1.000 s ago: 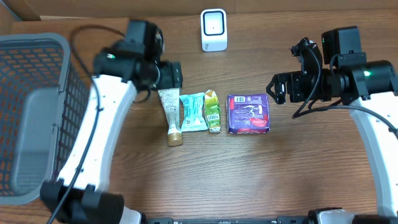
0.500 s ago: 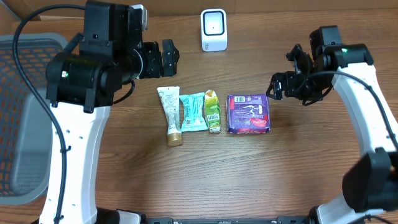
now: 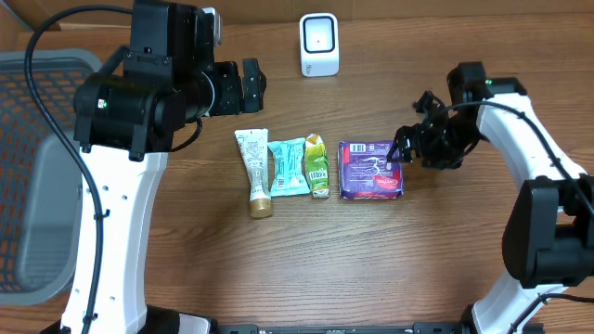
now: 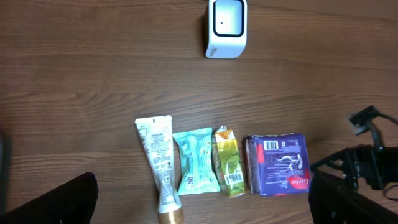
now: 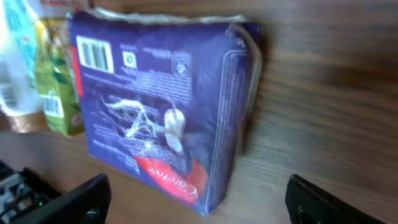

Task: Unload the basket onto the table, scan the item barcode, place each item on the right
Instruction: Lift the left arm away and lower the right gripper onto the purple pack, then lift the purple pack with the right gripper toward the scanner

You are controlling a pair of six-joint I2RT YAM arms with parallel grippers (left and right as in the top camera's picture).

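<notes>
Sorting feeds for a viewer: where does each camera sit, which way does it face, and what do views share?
Overhead: above the table, looking straight down at scanner, row of items, basket; left arm and right arm show.
Left wrist: high, facing down on scanner and row; own fingers at lower corners.
Right wrist: low, close on the purple pack; own fingers below.
Shared: all show the purple pack.

You have four items in a row at mid-frame: one white tube (image 3: 252, 167) with a gold cap, one teal sachet (image 3: 289, 167), one green-and-yellow packet (image 3: 317, 167) and one purple Carefree pack (image 3: 371, 171). Add one white scanner (image 3: 318, 44) at top centre and one grey mesh basket (image 3: 37, 102) at the left edge.
</notes>
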